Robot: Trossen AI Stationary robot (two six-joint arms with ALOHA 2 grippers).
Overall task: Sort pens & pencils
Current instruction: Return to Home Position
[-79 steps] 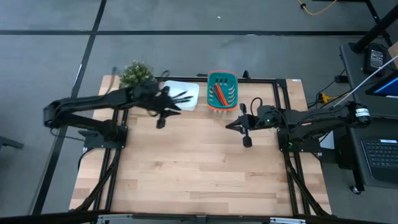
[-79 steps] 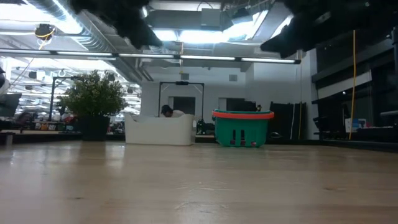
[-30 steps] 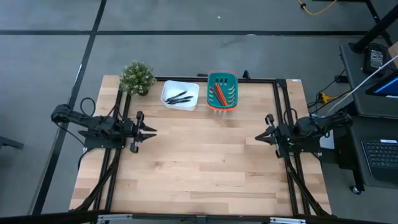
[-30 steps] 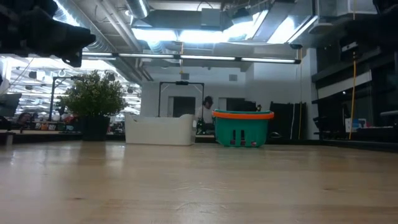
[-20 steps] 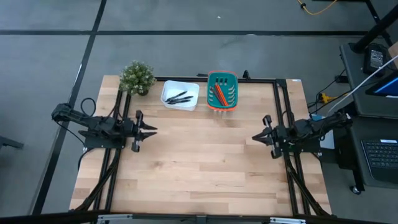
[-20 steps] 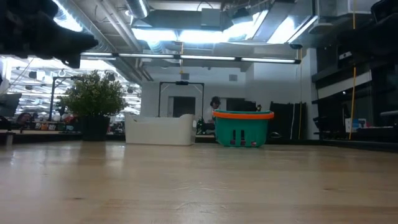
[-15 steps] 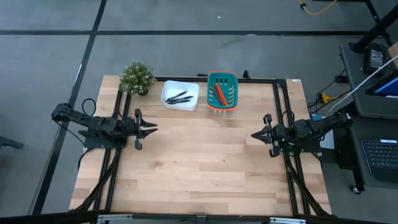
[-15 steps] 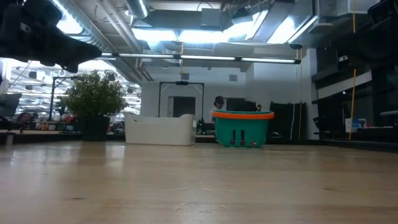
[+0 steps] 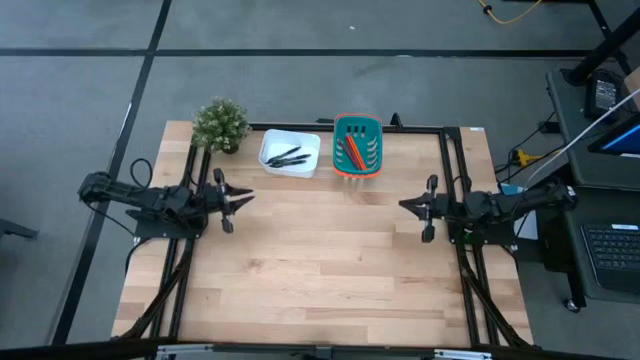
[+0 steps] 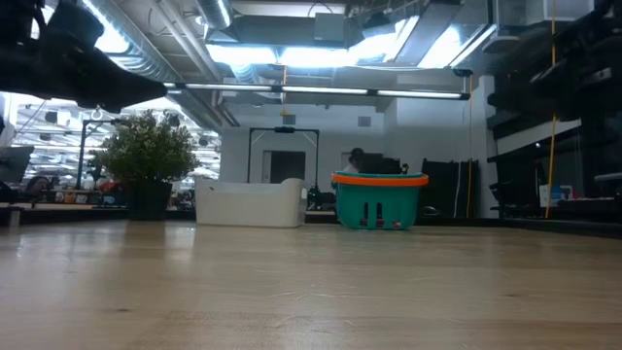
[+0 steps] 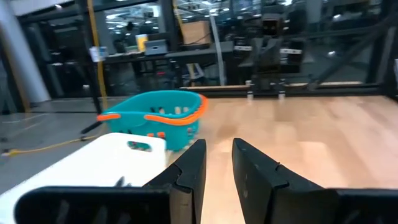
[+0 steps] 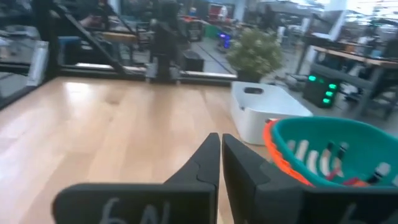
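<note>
From above, the pens (image 9: 289,156) lay in the white bin (image 9: 305,142) at eleven o'clock, the pencils (image 9: 351,153) in the teal basket (image 9: 358,119) at twelve. The left wrist view showed the left gripper (image 11: 217,144) slightly parted, empty; the right wrist view, the right gripper (image 12: 220,138) clenched on nothing. A wide swing might knock the basket

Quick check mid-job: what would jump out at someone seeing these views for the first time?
The teal basket at the table's far edge, with orange-red pencils inside. The white bin beside it holds black pens, and a potted plant stands at the corner. Both arms sit at the side edges, left tool and right tool empty, facing each other.
</note>
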